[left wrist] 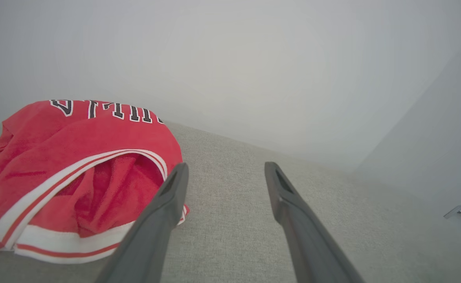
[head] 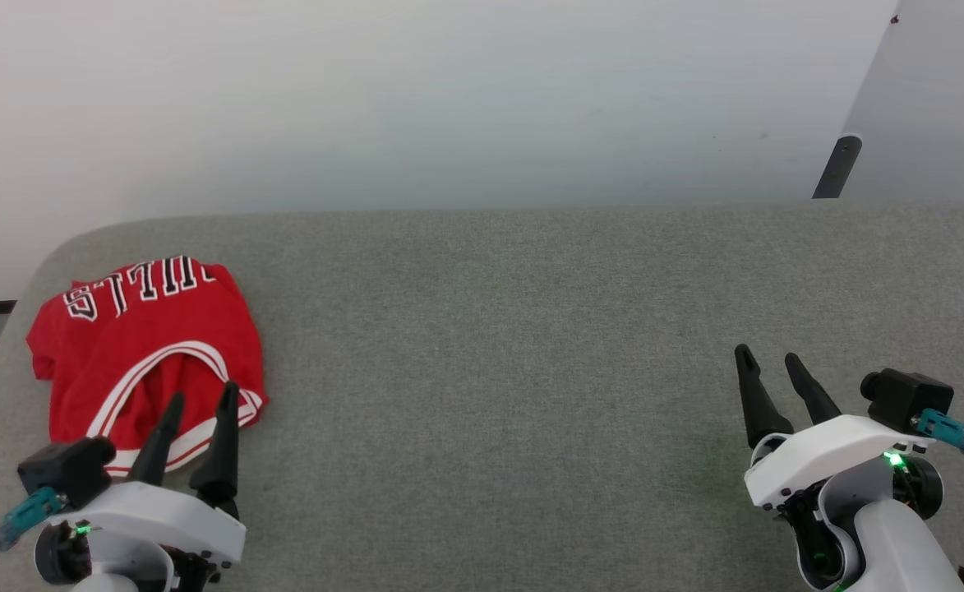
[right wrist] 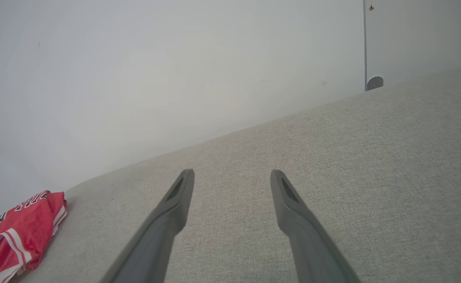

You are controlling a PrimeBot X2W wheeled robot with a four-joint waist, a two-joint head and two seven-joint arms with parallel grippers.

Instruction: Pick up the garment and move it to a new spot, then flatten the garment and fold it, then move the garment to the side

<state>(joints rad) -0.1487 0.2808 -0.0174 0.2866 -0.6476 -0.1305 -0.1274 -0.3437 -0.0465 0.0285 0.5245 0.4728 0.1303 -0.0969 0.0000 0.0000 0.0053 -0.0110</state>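
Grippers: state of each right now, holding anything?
Left gripper: open, holding nothing, jaws at the near edge of the red Bulls jersey.
Right gripper: open, holding nothing, over the bare grey surface.

The garment lies at the left end of the padded surface, before the wall. The left gripper is at the garment's near edge. The right gripper is well apart, at the right.
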